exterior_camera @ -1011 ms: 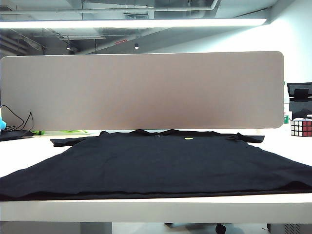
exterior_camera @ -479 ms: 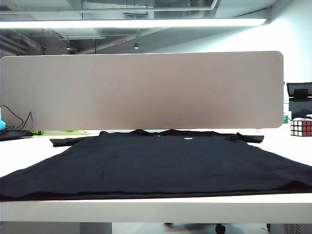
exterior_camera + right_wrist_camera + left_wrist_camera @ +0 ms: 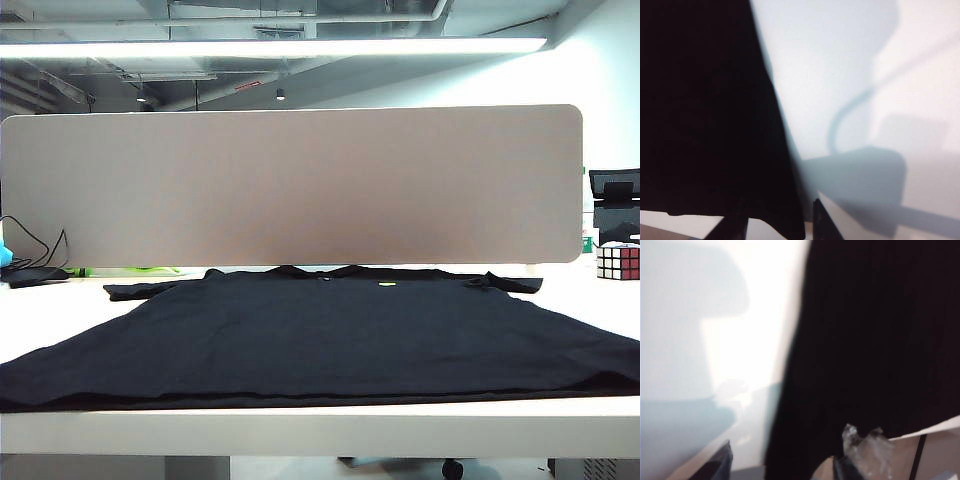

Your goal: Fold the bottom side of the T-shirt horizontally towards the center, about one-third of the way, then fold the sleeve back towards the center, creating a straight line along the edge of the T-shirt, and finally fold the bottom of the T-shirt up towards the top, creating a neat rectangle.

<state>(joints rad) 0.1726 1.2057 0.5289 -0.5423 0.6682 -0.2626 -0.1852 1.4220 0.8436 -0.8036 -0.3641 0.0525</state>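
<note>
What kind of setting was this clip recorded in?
Probably an office or lab workspace: a white desk backed by a beige divider panel, exposed ceiling pipes above, and a Rubik's cube at the side. A black T-shirt lies spread out.

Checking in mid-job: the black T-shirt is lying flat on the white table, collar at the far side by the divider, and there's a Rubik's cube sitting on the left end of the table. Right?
Not quite. The Rubik's cube is at the right end, as the exterior view shows. The rest holds: the T-shirt lies flat on the white table, collar by the divider.
</note>
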